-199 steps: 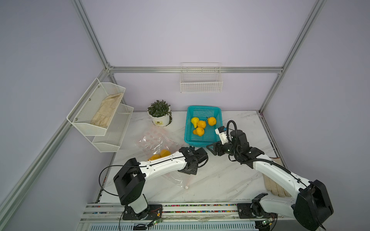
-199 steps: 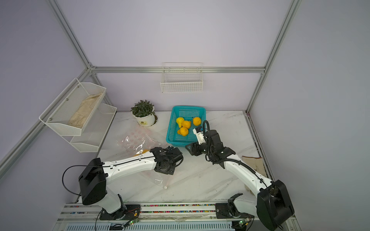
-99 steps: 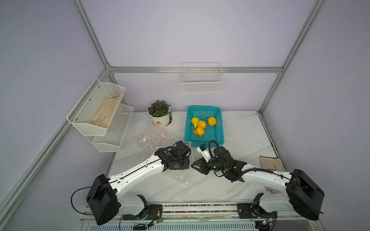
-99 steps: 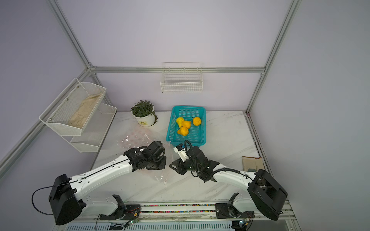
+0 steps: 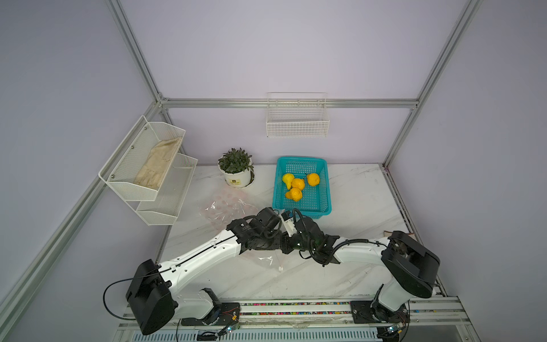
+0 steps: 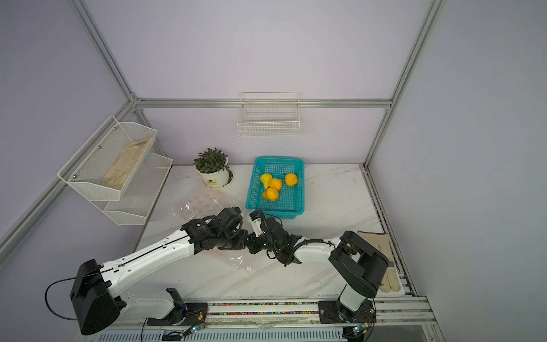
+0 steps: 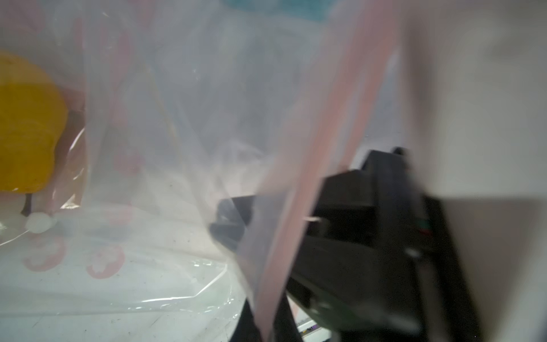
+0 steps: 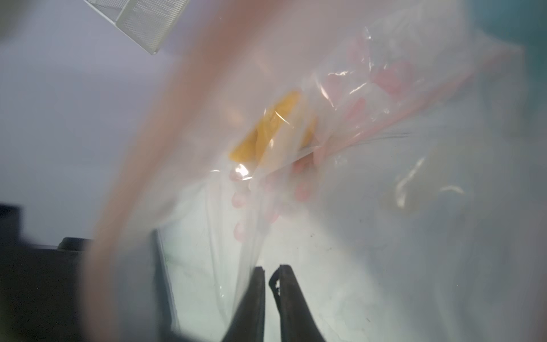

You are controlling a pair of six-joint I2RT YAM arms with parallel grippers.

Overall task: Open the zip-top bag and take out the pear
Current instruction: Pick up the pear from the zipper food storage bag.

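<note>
- Left wrist view: the yellow pear (image 7: pixel 26 124) sits inside the clear bag (image 7: pixel 177 118).
- In a top view, the left hand (image 5: pixel 276 240) is closed on the bag's pink-striped edge, at mid-counter (image 5: pixel 355 213) just nearer than the blue basket (image 5: pixel 302 160).
- Right wrist view: the right hand (image 8: pixel 269 275) is narrowed to a slit, with film at its tips.

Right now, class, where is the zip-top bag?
In both top views the zip-top bag lies left of the teal basket, just in front of the potted plant, running under the left arm.
</note>
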